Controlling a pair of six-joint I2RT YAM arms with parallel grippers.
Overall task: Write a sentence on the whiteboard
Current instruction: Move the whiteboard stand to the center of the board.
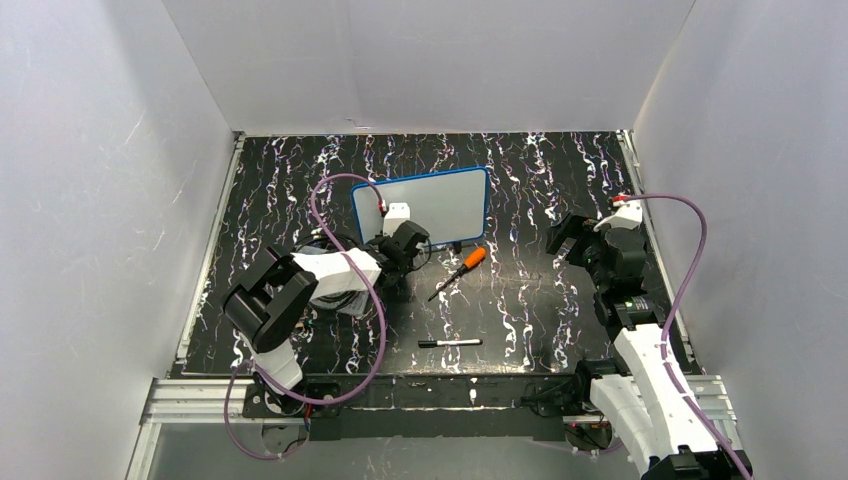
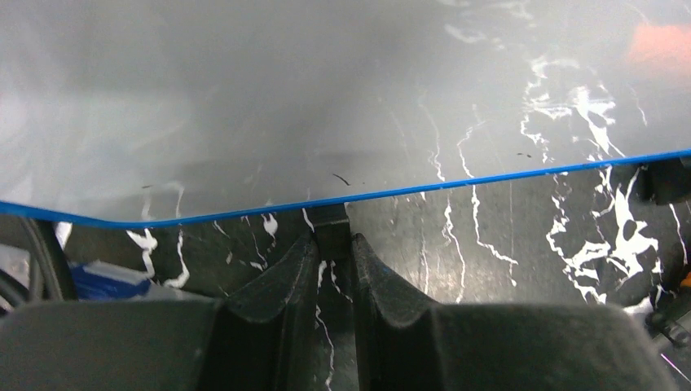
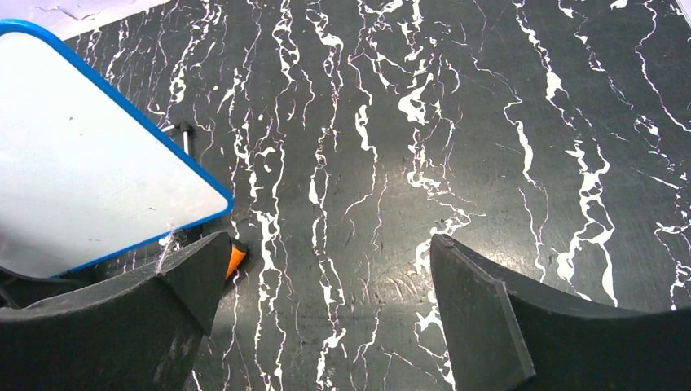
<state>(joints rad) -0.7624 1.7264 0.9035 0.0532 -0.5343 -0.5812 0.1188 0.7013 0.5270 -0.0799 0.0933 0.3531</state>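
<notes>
The small rectangular white whiteboard with a thin blue rim (image 1: 445,200) stands propped up at a tilt on the black, white-veined table (image 1: 540,310). Its near edge is directly ahead of the left gripper (image 2: 332,244). That gripper's jaws stand almost together with only a slit between them. A small dark piece sits between the tips right at the rim, and I cannot tell whether it is clamped. The right gripper (image 3: 330,248) stands wide open and empty, with the board's corner off beyond its left finger (image 3: 163,309). No sentence shows on the board, only a few specks, so the writing appears not yet begun. The thin black marker pen (image 1: 450,343) lies well behind the left jaws, toward the arm bases. An orange-handled screwdriver (image 1: 462,268) lies just beside those jaws, on their right. As I judge it, there are three risks. The board is loose, so a nudge from the left jaws could slide or turn it. The screwdriver could be knocked or grabbed by mistake. The slim marker, flat on the table, could roll out of a pinch.
</notes>
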